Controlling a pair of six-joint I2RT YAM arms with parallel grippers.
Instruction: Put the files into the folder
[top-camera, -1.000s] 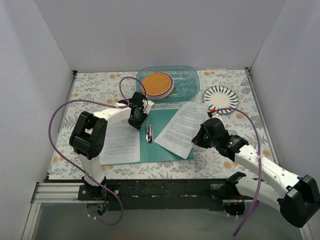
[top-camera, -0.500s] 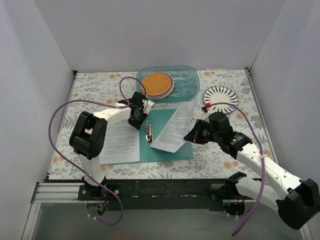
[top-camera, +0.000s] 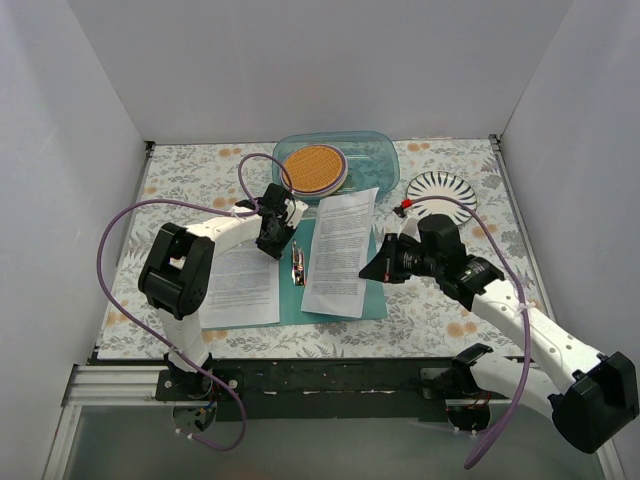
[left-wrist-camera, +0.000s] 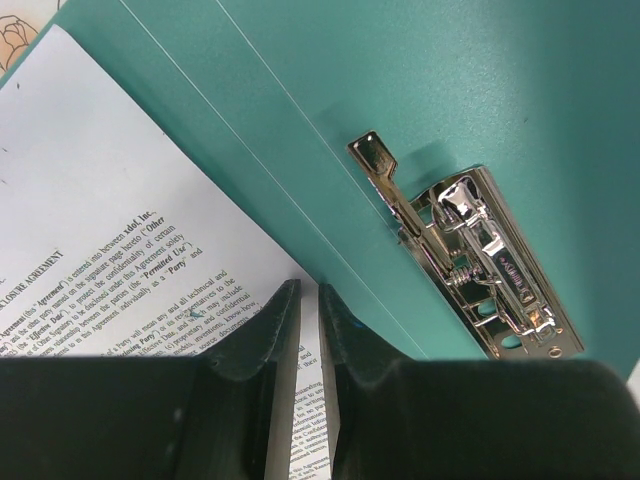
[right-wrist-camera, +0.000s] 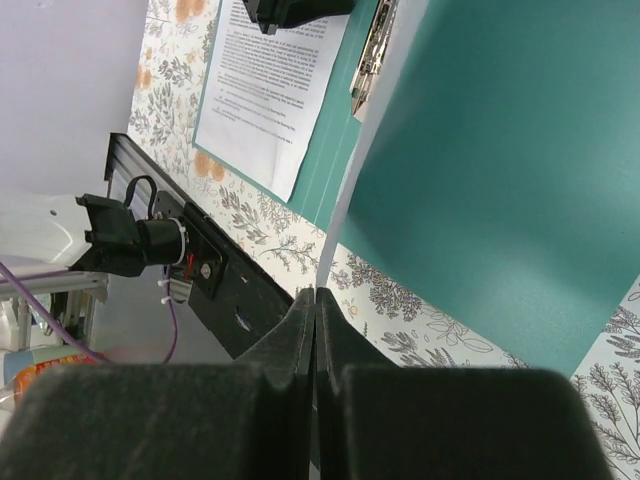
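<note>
- Lying open on the floral bench, the teal folder is seen with its spine roughly midway between the two arms. A silver clip is fixed at that spine.
- One of the files, the flat sheet, is spread over the folder's left cover. Its outer edge lies just within the cover.
- The left hand is set down at this sheet's inner edge, just beside the clip.
- In the left wrist view the two fingers are seen with only a narrow slit between them, and white paper shows through it. It cannot be told whether the flat sheet is pinched or merely pressed.
- The clip is seen there lying flat on bare teal, apart from the fingertips.
- The other file, the lifted sheet, is laid over the folder's right half, its far end reaching towards a clear blue container.
- The right hand is clenched on this sheet's right edge. In the right wrist view the paper is seen nearly edge-on, running straight out from the closed fingertips.
- The held edge is raised off the cover — bare teal is visible beside it.
- An orange disc rests in the container, and a striped plate sits to its right.
</note>
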